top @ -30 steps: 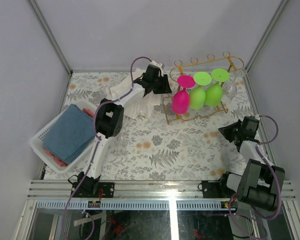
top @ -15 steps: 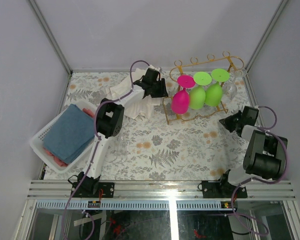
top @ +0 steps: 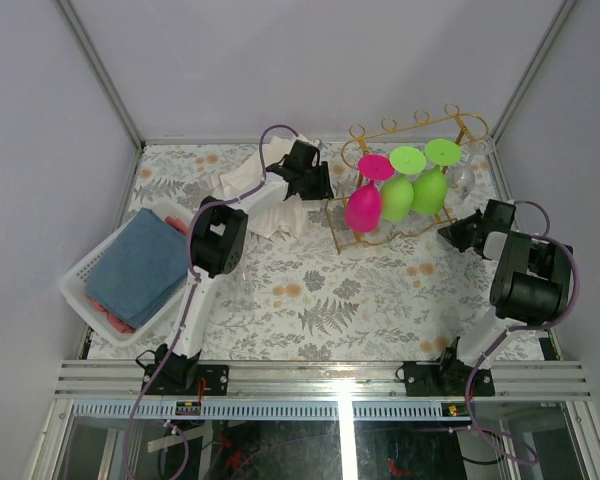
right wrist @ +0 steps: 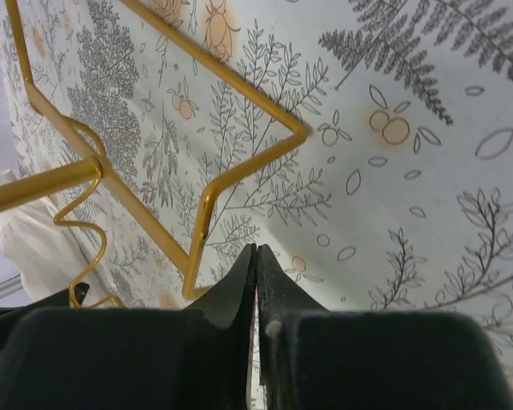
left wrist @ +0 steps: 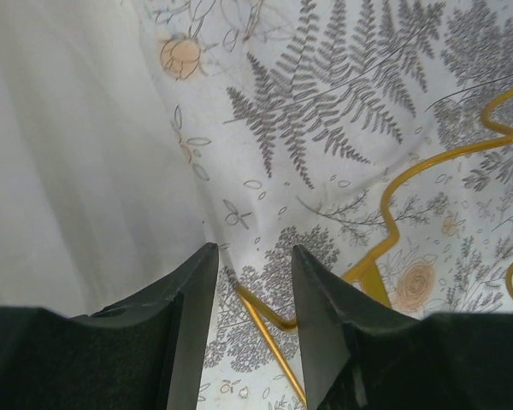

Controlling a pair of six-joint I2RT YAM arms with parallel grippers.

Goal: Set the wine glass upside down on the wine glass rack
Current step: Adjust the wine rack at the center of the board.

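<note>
Black left fingers [top: 318,180], parted and empty, are lowering beside the tall gold wire wine glass rack [top: 420,123] near the tabletop's far edge. The pink wine glass [top: 363,205] is hanging bowl-down at its left end beside two green wine glasses [top: 397,197], so the placing looks done. The black right fingers [top: 450,233], now pressed closed on nothing, are swinging toward the rack's right end. A fern-printed tabletop [top: 310,300] is carrying everything, plain grey walls [top: 280,60] enclosing it.

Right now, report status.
Left gripper open, empty. Right gripper shut, empty. Pink glass and two green glasses hang upside down on wine glass rack. White cloth beside left gripper.
</note>
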